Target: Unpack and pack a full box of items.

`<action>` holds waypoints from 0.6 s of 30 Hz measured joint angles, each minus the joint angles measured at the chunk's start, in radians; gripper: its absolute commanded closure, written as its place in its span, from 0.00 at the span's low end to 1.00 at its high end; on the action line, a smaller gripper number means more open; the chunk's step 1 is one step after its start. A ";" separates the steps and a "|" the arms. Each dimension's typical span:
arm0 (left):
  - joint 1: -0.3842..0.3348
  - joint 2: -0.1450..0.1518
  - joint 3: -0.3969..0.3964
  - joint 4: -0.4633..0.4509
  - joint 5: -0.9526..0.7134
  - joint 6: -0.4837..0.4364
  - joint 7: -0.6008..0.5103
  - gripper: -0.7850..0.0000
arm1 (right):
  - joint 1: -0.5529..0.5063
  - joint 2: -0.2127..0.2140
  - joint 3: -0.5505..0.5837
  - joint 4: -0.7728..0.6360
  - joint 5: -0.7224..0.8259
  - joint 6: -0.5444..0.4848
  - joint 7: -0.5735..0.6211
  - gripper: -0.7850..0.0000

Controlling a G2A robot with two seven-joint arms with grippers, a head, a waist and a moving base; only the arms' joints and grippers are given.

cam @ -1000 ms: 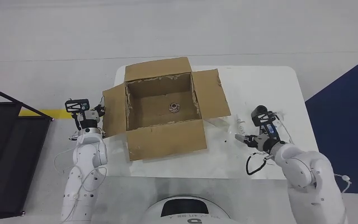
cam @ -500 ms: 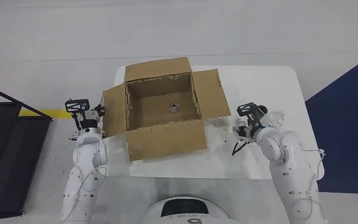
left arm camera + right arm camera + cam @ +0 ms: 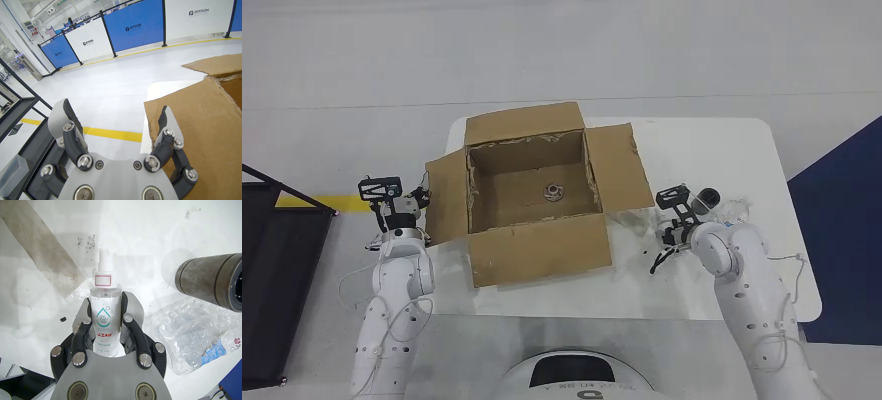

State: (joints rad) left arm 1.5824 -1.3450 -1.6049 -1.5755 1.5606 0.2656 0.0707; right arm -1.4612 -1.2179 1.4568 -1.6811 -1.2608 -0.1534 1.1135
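Currently the right gripper (image 3: 105,300) clamps the middle of a small clear spray bottle (image 3: 104,323), likely light, rigid and slippery, over the table (image 3: 141,228) beside the open cardboard box (image 3: 532,190), while the left gripper (image 3: 115,111) hangs wide open, empty.

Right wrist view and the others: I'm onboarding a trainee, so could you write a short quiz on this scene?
1. True or false: the right claw is shut on the clear spray bottle.
2. What lies inside the cardboard box? A) a small round metal part B) the spray bottle C) nothing at all
3. Fill in: the left claw, beside the box's side flap, is ____.
Key: 1 true; 2 A; 3 open.
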 measured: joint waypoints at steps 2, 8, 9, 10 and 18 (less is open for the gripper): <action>0.000 0.000 0.000 0.000 0.000 0.000 0.000 0.00 | -0.020 0.002 0.013 -0.024 0.011 0.008 -0.018 1.00; 0.000 0.000 0.000 0.000 0.000 0.000 0.000 0.00 | -0.176 0.012 0.114 -0.204 0.083 0.004 -0.088 1.00; 0.000 0.000 0.000 0.000 0.000 0.000 0.000 0.00 | -0.207 0.013 0.137 -0.236 0.106 0.001 -0.108 1.00; 0.000 0.000 0.000 0.000 0.000 0.000 0.000 0.00 | -0.238 0.014 0.161 -0.270 0.134 -0.002 -0.133 1.00; 0.000 0.000 0.000 0.000 0.000 0.000 0.000 0.00 | -0.482 0.012 0.370 -0.524 0.476 -0.114 -0.386 1.00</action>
State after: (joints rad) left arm 1.5824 -1.3450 -1.6049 -1.5755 1.5606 0.2656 0.0707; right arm -1.9431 -1.2058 1.8271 -2.2054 -0.7849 -0.2674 0.7272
